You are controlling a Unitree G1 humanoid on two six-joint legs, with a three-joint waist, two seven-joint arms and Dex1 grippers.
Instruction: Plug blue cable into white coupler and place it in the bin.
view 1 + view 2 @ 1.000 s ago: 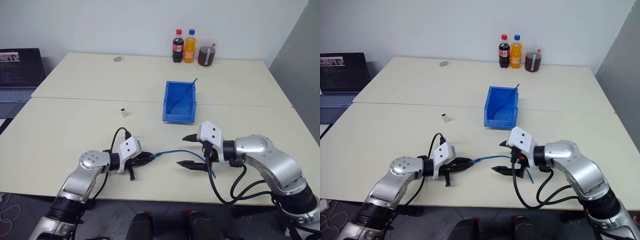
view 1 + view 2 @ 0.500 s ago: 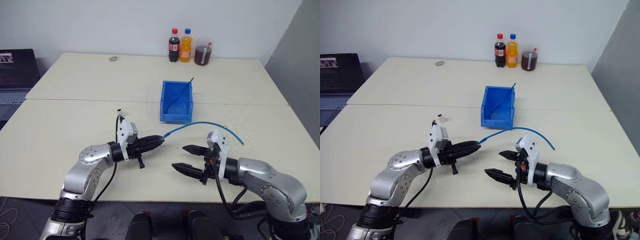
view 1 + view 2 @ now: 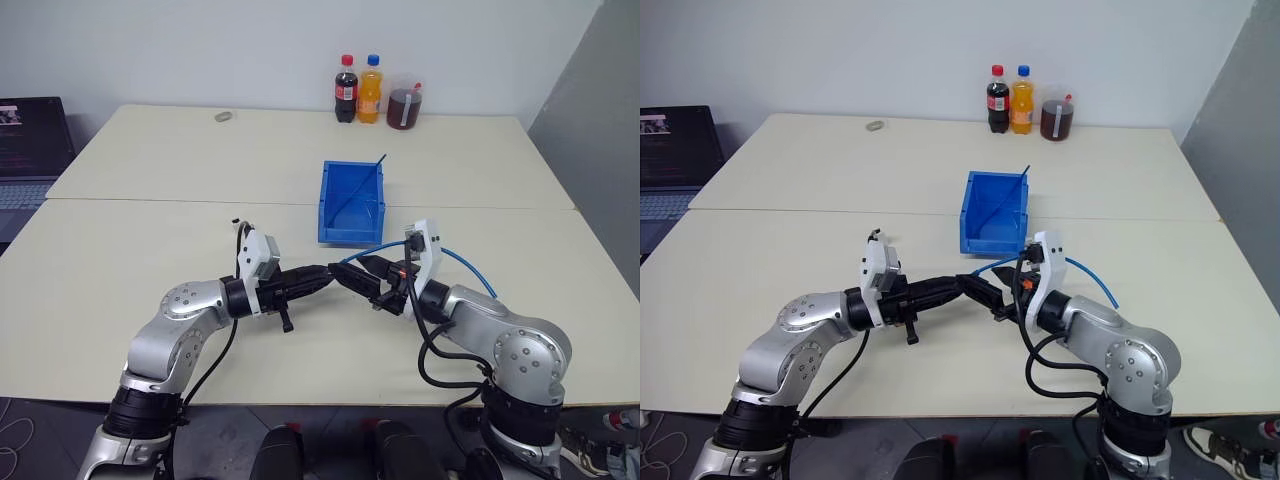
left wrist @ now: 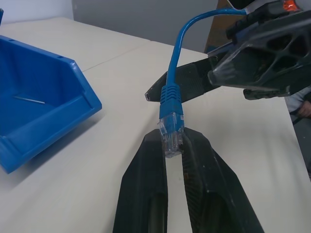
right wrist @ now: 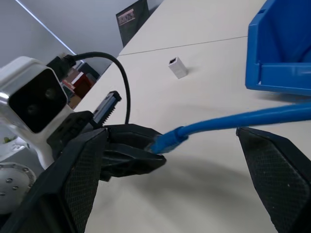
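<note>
The left gripper (image 4: 172, 145) is clamped on the clear plug (image 4: 170, 134) at the end of the blue cable (image 4: 181, 46), holding it above the table (image 3: 150, 260) with its fingers pointing toward the right arm. From the plug the cable rises, arches over the right gripper (image 3: 362, 278) and comes down past that arm's wrist, its far end hanging free on the right side (image 3: 1095, 282). The right gripper stands wide open, its two fingers (image 5: 274, 174) spread on either side of the cable just behind the plug, with nothing between them gripped; in the head views its fingertips sit almost against those of the left gripper. The coupler (image 5: 177, 67) stands on the table on its own, well apart from both grippers, to the left of the bin (image 3: 352, 205) and partly hidden behind the left wrist in the head views. The bin sits just beyond the two grippers, open-topped, with a thin stick (image 3: 365, 180) leaning inside it against the far right corner. At the back edge of the table stand a cola bottle (image 3: 345, 90), an orange bottle (image 3: 373, 90) and a jug of dark liquid (image 3: 404, 107), close together. A small grey object (image 3: 222, 117) lies on the far table to the left, and a laptop (image 3: 30, 140) sits at the left edge.
</note>
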